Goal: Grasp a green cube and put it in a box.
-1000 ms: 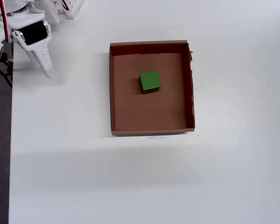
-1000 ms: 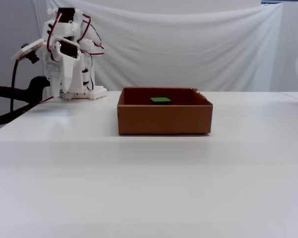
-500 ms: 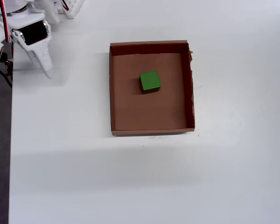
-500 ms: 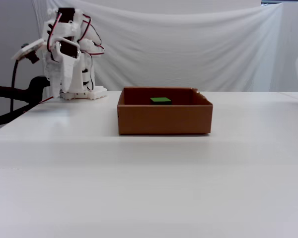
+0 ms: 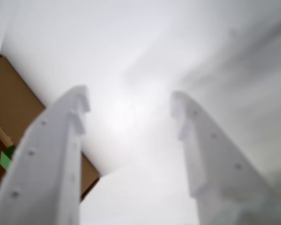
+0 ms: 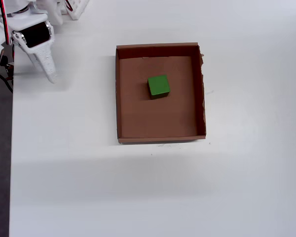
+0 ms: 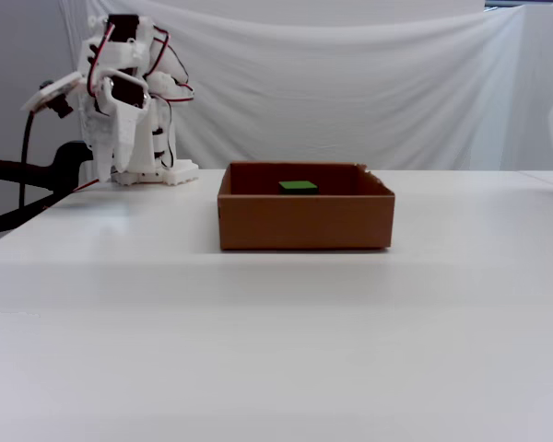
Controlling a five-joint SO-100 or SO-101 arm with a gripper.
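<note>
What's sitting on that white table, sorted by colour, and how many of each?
Green: 1, the green cube, inside the box.
Brown: 1, the box.
White: 1, the robot arm, its gripper open and empty.
Total: 3.

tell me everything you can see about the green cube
The small bright-green cube with plain matte faces looks solid and undamaged. It sits flat on the floor of the shallow brown cardboard box, slightly towards its far side in the overhead view, clear of every wall. Only its top shows over the front wall in the fixed view. Nothing else touches it.
</note>
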